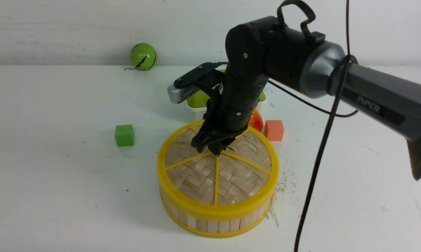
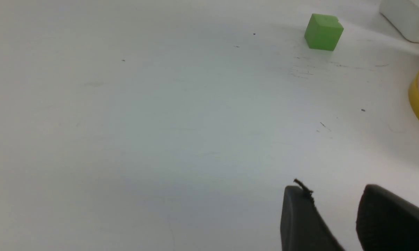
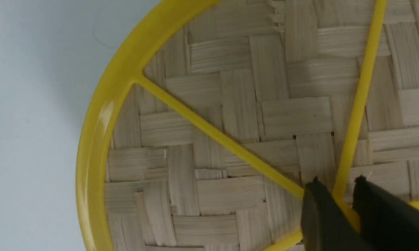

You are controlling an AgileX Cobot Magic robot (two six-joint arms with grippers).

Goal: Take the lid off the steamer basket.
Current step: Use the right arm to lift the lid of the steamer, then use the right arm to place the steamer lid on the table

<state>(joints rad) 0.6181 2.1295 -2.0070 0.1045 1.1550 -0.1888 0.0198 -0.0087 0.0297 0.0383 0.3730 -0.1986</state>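
The lid [image 1: 203, 175], woven pale bamboo with a yellow rim and spokes, sits on the steamer basket [image 1: 210, 225] in the middle of the table. My right gripper [image 1: 213, 148] points down at the lid's centre. In the right wrist view its two black fingers [image 3: 336, 183] stand close on either side of the yellow central knob, closed on it, with the lid [image 3: 230, 104] filling the picture. My left gripper [image 2: 334, 190] is open and empty over bare table left of the basket, whose yellow rim [image 2: 418, 101] shows at the edge.
A green cube [image 1: 124, 135] lies left of the basket. An orange cube [image 1: 274, 130] and a red-orange round thing [image 1: 256, 120] lie behind it. A white box with a green lid [image 1: 196, 101] stands behind my right wrist. A green ball [image 1: 143, 56] rests at the back wall.
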